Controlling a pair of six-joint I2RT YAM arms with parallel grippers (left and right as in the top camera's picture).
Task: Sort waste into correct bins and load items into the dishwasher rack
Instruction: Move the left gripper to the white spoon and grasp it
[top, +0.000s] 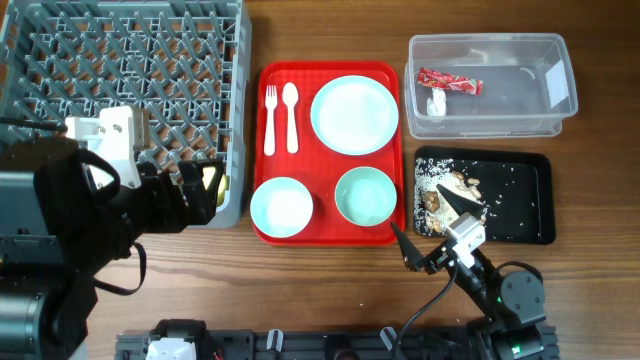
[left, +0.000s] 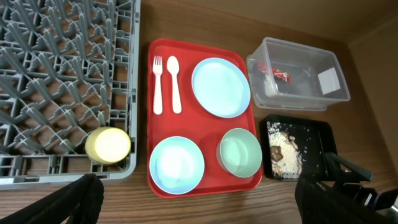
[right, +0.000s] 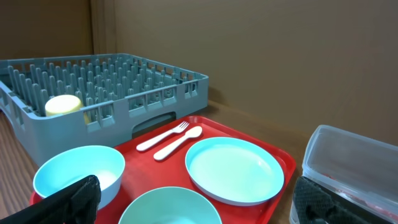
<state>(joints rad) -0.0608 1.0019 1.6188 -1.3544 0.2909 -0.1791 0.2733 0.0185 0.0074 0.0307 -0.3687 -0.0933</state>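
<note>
The yellow cup stands in the front right corner of the grey dishwasher rack. My left gripper is open and empty high above it. On the red tray lie the white fork, the spoon, the pale-blue plate, the pale-blue bowl and the mint-green bowl. The red wrapper and a white scrap lie in the clear tub. Food scraps lie in the black tray. My right gripper is open and empty at that tray's front left corner.
The rack fills the back left and the red tray sits right beside it. The tub and black tray stand close to the red tray's right edge. Bare wooden table runs along the front. A brown wall rises behind the tub in the right wrist view.
</note>
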